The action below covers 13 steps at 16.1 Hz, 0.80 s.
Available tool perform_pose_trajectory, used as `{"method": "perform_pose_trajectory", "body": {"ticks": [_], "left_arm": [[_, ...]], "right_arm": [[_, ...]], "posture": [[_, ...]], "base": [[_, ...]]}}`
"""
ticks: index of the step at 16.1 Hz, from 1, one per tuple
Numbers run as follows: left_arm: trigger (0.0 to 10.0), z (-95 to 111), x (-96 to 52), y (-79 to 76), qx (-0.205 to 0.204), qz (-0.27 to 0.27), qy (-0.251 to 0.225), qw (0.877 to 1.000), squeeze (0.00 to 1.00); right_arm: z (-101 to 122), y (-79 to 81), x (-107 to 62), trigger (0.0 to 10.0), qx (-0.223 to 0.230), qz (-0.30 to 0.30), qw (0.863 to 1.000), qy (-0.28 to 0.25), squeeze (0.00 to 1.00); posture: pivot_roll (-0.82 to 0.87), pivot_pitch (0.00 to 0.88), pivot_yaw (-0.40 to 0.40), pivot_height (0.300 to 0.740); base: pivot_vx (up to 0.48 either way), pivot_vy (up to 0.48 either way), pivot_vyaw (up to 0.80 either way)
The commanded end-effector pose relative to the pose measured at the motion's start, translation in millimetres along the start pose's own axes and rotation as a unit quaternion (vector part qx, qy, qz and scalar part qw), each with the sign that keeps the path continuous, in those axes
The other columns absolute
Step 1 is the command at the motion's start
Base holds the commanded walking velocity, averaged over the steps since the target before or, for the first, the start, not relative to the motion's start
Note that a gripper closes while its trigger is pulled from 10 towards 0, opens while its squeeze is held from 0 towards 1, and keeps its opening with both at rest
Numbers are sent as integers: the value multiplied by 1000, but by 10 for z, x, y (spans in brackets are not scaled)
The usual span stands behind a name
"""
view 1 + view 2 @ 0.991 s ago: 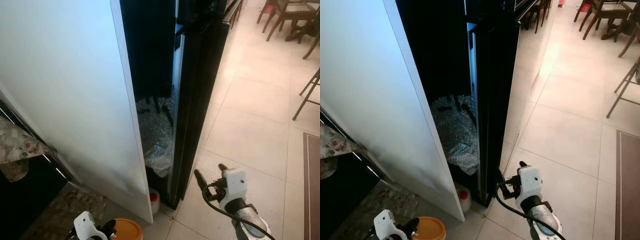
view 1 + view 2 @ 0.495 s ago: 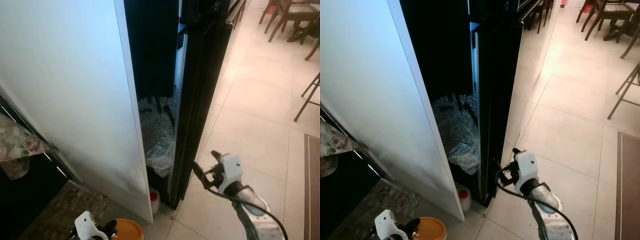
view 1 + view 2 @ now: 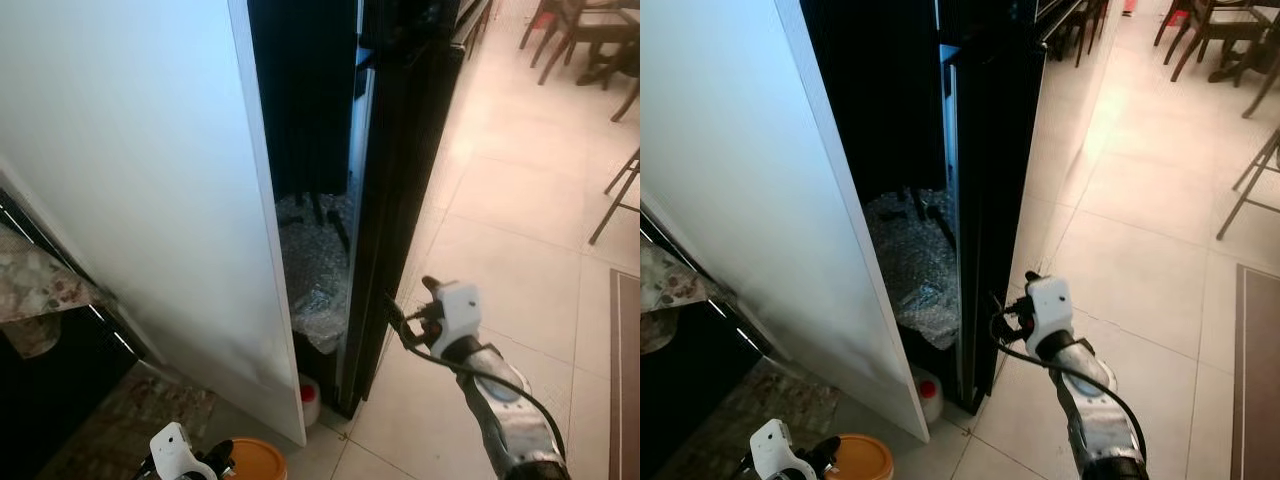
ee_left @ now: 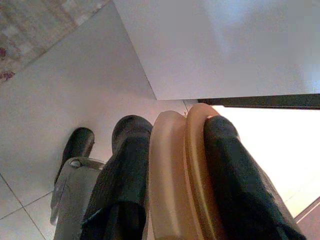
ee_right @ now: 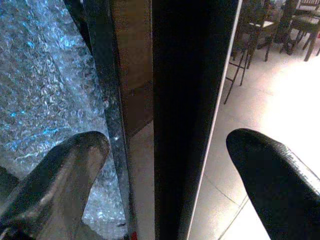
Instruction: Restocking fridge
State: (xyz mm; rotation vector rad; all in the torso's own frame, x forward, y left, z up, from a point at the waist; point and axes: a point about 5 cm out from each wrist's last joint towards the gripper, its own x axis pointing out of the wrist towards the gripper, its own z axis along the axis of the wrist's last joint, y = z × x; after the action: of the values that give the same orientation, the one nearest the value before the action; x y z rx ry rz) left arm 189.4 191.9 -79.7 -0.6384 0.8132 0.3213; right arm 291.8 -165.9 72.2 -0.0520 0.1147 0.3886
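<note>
Two grippers are working now. The right gripper (image 3: 998,318) is reaching to the front edge of the black fridge door (image 3: 990,180), with its fingers spread apart and closing on nothing; in the right wrist view the door edge (image 5: 185,100) is standing between the two fingers (image 5: 270,170). The left gripper (image 4: 165,175) is hanging low near the floor (image 3: 500,250) and is clenching a round tub with an orange lid (image 3: 252,460), so the thing for restocking is waiting in this gripper, below the bottom corner of the white panel (image 3: 130,180).

Judging from this, the task is only at the beginning. The tub is picked up already, but the fridge is not yet open and nothing is put inside. The door must be pulled open first, then the tub can be placed on a shelf.

Between the white panel and the fridge door a dark narrow gap is showing, and crumpled bubble wrap (image 3: 315,270) is filling the lower part of it. A small white bottle with a red cap (image 3: 308,400) is standing on the floor just beside the bottom corner of the fridge door. The bubble wrap and this bottle could be standing in the way when the door is swinging. Wooden chairs (image 3: 590,40) are standing well apart, at the far corner of the tiled floor, and a patterned cloth (image 3: 35,300) is lying at the left
</note>
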Motion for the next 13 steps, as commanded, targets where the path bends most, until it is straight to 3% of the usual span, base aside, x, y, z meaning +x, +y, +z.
{"method": "perform_pose_trajectory", "body": {"ticks": [1,13], "left_arm": [[10000,-37,-2,-3,13,2,7,1000,0],[10000,-34,4,-31,14,2,3,1000,0]], "right_arm": [[26,-8,34,10000,-1,7,1000,-5,0],[206,-59,289,10000,-27,43,998,-24,0]], "posture": [[-91,22,44,740],[-87,14,39,740]], "base": [[0,0,0],[0,0,0]]}}
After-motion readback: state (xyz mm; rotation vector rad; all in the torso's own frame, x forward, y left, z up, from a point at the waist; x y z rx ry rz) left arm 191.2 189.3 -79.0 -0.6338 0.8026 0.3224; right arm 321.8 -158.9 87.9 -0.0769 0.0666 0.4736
